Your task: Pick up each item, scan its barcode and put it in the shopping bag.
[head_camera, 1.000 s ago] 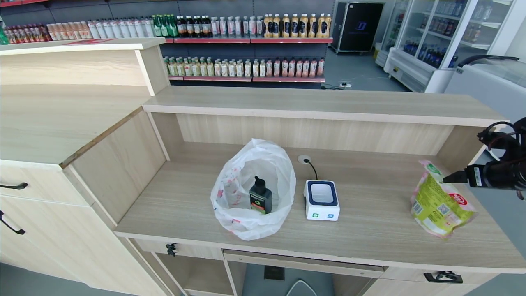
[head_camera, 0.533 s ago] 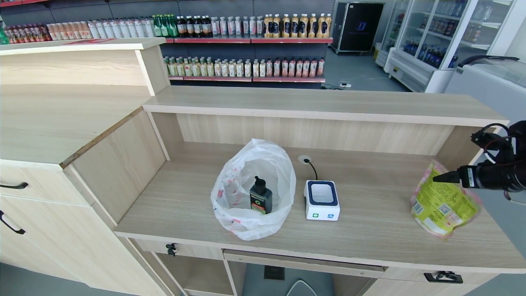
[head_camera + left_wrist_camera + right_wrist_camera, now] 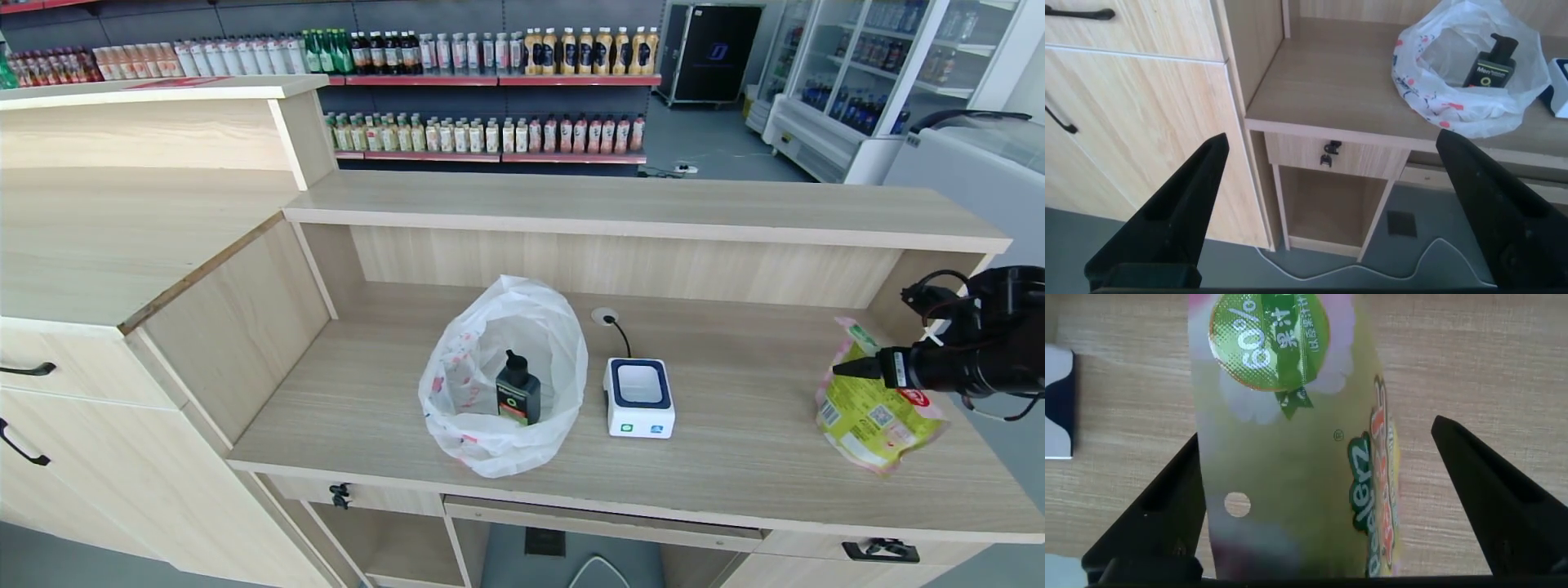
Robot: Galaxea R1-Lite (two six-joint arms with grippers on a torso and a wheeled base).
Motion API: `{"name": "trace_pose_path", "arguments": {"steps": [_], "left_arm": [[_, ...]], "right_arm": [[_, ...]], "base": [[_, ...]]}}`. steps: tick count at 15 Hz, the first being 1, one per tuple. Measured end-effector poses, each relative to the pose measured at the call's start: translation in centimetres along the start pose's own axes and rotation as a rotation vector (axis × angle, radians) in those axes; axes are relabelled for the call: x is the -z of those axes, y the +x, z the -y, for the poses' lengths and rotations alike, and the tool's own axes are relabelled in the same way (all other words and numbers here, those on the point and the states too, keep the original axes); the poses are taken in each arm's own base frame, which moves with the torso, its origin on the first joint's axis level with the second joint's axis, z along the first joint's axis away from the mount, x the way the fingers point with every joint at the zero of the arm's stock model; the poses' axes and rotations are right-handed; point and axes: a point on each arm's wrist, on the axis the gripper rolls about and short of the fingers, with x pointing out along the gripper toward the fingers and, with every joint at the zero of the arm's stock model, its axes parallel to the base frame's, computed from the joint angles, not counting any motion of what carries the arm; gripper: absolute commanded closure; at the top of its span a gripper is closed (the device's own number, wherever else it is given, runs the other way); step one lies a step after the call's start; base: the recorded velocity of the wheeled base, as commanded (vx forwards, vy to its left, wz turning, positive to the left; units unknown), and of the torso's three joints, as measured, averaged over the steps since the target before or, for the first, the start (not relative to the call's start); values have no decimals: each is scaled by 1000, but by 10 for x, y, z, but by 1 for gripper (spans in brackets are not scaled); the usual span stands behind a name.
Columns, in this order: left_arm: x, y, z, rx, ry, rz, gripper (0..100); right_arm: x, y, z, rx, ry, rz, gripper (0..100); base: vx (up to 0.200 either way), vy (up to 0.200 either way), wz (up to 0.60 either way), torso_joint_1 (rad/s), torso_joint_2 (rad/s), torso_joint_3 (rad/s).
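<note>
A green-and-yellow snack pouch (image 3: 875, 404) lies on the counter's right end. My right gripper (image 3: 853, 369) hovers over its upper part. In the right wrist view the pouch (image 3: 1290, 457) lies between the two wide-apart fingers (image 3: 1151, 514) of the open right gripper (image 3: 1316, 433), which hold nothing. The white shopping bag (image 3: 465, 384) stands open mid-counter with a black pump bottle (image 3: 518, 398) upright inside. A white scanner (image 3: 639, 398) with a dark-rimmed window sits just right of the bag. My left gripper (image 3: 1331, 139) is open, held high in front of the counter's left part, away from the bag (image 3: 1454, 98).
A raised shelf (image 3: 637, 208) runs along the back of the counter (image 3: 735, 457) and a tall cabinet (image 3: 122, 245) walls off its left side. The scanner's cable (image 3: 620, 331) runs to a hole in the counter. Drawers with black handles (image 3: 1331, 153) sit under the front edge.
My right gripper has moved left and down, from beside the pouch's top to over it. The pouch shifted briefly and lies about where it was. Bag, bottle and scanner are unmoved.
</note>
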Motion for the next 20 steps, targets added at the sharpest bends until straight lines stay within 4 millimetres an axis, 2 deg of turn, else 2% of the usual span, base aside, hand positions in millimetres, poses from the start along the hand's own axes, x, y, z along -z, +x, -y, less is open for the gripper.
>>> {"name": "trace_pose_path", "arguments": {"steps": [4,5,10,14,17,20], "left_arm": [[0,0,0,0,0,0,0],[0,0,0,0,0,0,0],[0,0,0,0,0,0,0],[0,0,0,0,0,0,0],[0,0,0,0,0,0,0],[0,0,0,0,0,0,0]], "right_arm": [[13,29,0,-31,-16,29,0],[17,34,-2,-61,-22,38,100],[38,45,-8,-91,-44,-19,100],[37,35,-10,-83,-51,-1,100],[14,-3,-16,-86,-55,99,100],[-6,-64,-34,-171,-41,219,100]], "base": [[0,0,0,0,0,0],[0,0,0,0,0,0],[0,0,0,0,0,0],[0,0,0,0,0,0],[0,0,0,0,0,0],[0,0,0,0,0,0]]}}
